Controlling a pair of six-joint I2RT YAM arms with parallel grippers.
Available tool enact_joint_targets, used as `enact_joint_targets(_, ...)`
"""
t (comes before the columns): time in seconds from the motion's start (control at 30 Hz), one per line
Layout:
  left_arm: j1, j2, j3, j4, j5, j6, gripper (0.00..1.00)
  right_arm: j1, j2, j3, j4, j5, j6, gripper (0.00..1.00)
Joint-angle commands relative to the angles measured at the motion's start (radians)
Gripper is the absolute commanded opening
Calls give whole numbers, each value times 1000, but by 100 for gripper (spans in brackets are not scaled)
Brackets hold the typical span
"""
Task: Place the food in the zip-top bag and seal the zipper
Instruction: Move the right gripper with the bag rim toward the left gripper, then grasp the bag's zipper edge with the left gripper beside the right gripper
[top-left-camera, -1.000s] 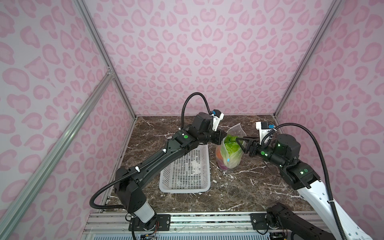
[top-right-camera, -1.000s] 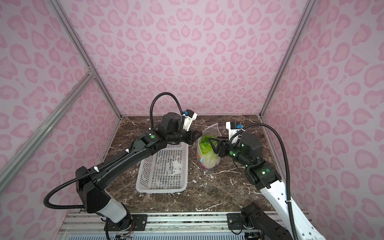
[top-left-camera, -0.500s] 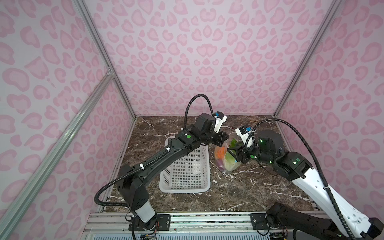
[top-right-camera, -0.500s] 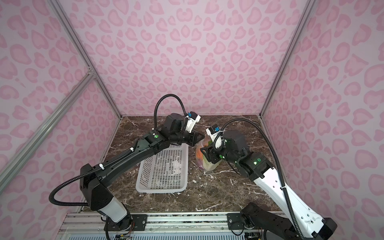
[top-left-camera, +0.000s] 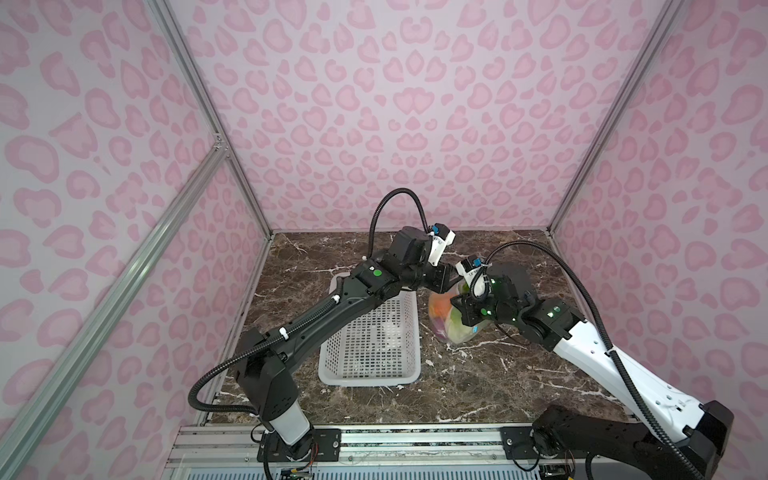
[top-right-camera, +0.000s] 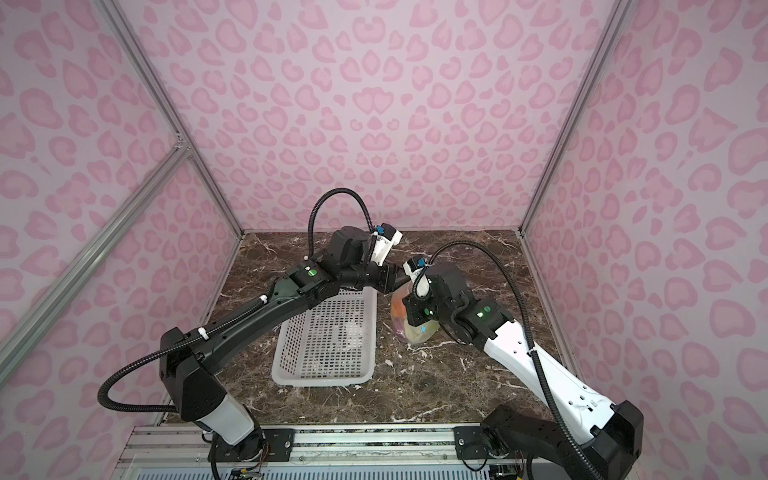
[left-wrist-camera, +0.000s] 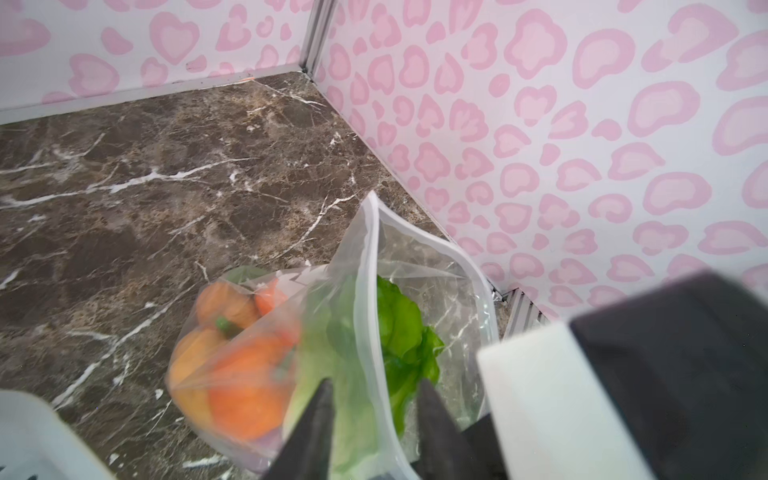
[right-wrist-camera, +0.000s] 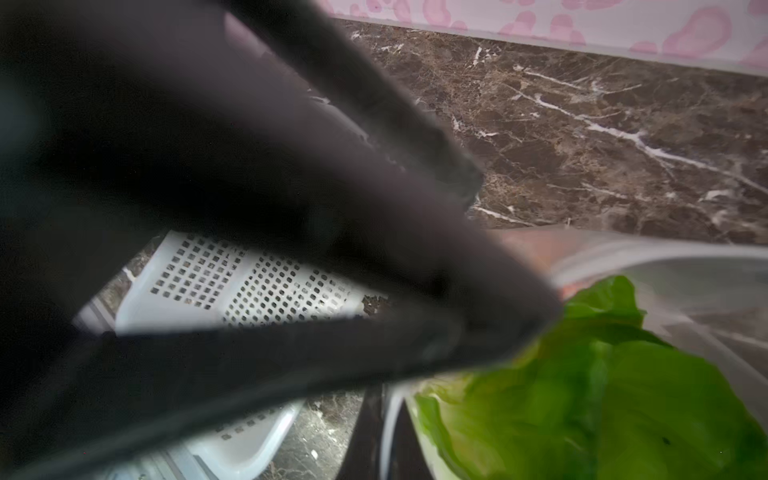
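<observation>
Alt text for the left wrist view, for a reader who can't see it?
A clear zip-top bag, mouth open, holds green lettuce and orange rounds. The left gripper, dark fingers apart, straddles the bag's rim. Brown marble tabletop and pink-patterned walls lie behind.

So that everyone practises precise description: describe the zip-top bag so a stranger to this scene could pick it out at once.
On the brown marble table, find the white perforated basket; just right of it in both top views, between the two arms, is the zip-top bag. Unlike the basket, it is clear plastic showing green lettuce and orange rounds inside.
</observation>
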Motion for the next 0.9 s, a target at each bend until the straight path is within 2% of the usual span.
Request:
enact_joint_targets(0.0, 4, -63, -42, 48, -91, 22, 64, 1, 27, 3, 96, -37, 73, 0)
enact_joint_targets(0.13, 9, -176, -142, 100, -252, 41, 75, 1, 63, 25, 123, -23, 127, 0)
enact_joint_targets(0.23, 8, -265, -263, 166, -370, 86, 78, 1, 87, 58, 141, -14, 178, 0)
enact_joint_targets(0.3, 10, -317, -350, 219, -389, 136, 78, -2, 95, 74, 165, 1, 215, 0)
enact_joint_targets(0.43, 8, -387, -517, 308, -330, 181, 75, -28, 129, 107, 180, 77, 267, 0)
enact_joint_targets(0.63, -2, -391, -687, 517, -159, 262, 63, -88, 186, 110, 209, 38, 381, 0)
enact_joint_targets(0.73, -46, -376, -734, 641, -145, 359, 61, -92, 202, 111, 211, 36, 392, 0)
enact_joint_targets(0.87, -103, -336, -730, 717, -162, 457, 62, -102, 212, 110, 212, 27, 410, 0)
